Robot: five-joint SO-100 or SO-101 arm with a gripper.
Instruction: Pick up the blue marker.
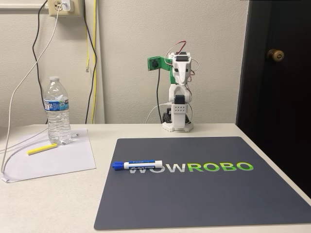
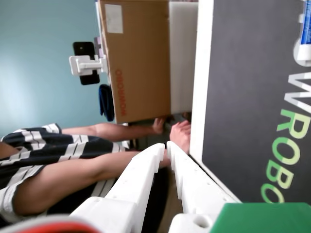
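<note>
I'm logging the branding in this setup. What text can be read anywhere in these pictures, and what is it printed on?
"WOWROBO": on the dark mat, fixed view, white "WOW" and green "ROBO"; the blue marker covers part of "WOW".
"WROBO": the same print on its side, cut off, in the wrist view.
Red lettering on the cardboard box: sideways, too blurred to read.
Marker label: too small.
Water bottle label: too small.

Arm folded upright; claw (image 2: 166,146) fingers nearly together.
</note>
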